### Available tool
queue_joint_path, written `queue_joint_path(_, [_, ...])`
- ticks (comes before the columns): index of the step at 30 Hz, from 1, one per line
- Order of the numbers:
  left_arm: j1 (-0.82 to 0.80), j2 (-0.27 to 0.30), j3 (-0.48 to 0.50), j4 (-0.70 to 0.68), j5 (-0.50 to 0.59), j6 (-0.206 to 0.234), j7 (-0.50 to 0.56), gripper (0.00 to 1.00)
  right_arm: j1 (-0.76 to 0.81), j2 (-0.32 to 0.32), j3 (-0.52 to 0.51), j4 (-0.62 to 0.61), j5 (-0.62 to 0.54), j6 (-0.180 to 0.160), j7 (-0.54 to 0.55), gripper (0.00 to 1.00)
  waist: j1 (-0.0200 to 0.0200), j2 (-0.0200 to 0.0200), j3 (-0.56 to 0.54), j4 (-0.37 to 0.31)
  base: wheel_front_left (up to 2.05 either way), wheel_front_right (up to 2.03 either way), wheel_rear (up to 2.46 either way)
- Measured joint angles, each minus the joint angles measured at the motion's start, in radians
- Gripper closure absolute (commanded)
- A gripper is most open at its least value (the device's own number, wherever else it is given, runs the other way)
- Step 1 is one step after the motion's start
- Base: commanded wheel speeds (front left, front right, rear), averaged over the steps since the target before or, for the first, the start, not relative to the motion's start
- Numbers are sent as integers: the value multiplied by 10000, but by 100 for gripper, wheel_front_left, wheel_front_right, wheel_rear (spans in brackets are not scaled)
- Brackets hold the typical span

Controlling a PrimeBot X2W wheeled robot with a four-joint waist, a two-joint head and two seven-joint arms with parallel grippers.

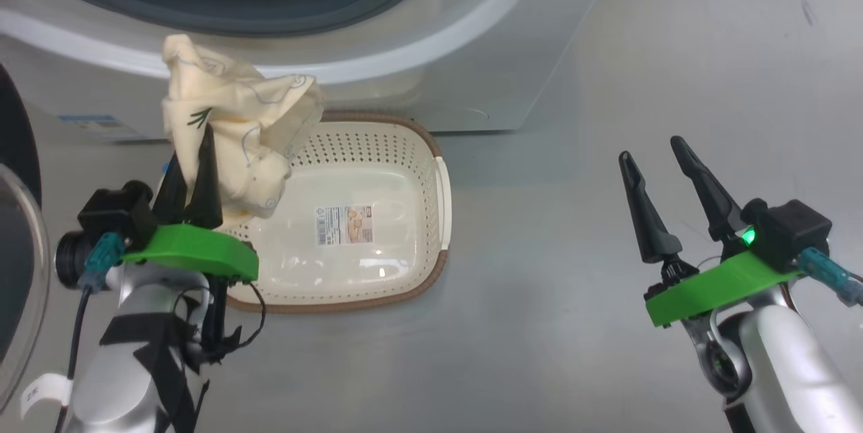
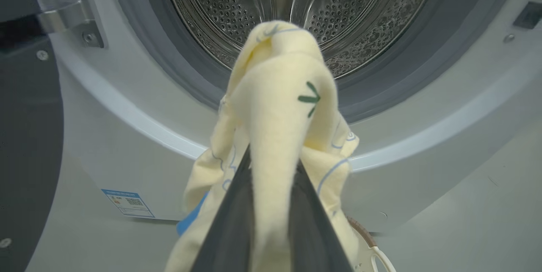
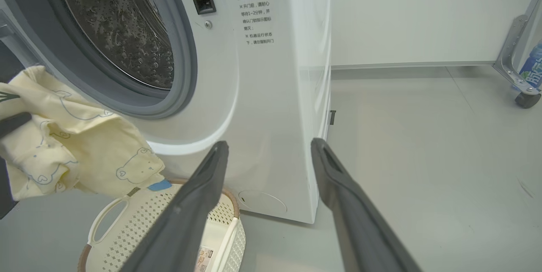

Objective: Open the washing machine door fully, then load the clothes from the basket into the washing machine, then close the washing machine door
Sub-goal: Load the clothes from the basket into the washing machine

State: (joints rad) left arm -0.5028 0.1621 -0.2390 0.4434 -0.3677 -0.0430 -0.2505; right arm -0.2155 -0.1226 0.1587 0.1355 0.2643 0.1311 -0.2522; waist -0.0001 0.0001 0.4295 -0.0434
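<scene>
My left gripper (image 1: 193, 150) is shut on the clothes (image 1: 236, 123), a cream-yellow bundle with small line drawings, lifted above the left end of the basket (image 1: 377, 146). In the left wrist view the clothes (image 2: 279, 94) hang between my fingers in front of the washing machine's open steel drum (image 2: 360, 9), and a blue cloth piece (image 2: 190, 217) peeks out below. The washing machine door (image 1: 13, 251) stands swung open at the far left. The basket's floor shows its label sticker. My right gripper (image 1: 650, 148) is open over bare floor to the right, nothing between its fingers.
The washing machine (image 3: 262, 94) stands right behind the basket (image 3: 139, 221). Grey floor stretches to its right. A metal cart leg with a caster wheel (image 3: 527, 100) stands far right by the wall.
</scene>
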Motion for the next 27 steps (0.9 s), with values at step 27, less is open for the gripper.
queue_joint_path(27, [3187, 460, 1120, -3400, 775, 978, 0, 100, 1230, 2, 56, 33, 63, 0, 0, 0, 0, 0, -2182, 20, 0, 0, 0])
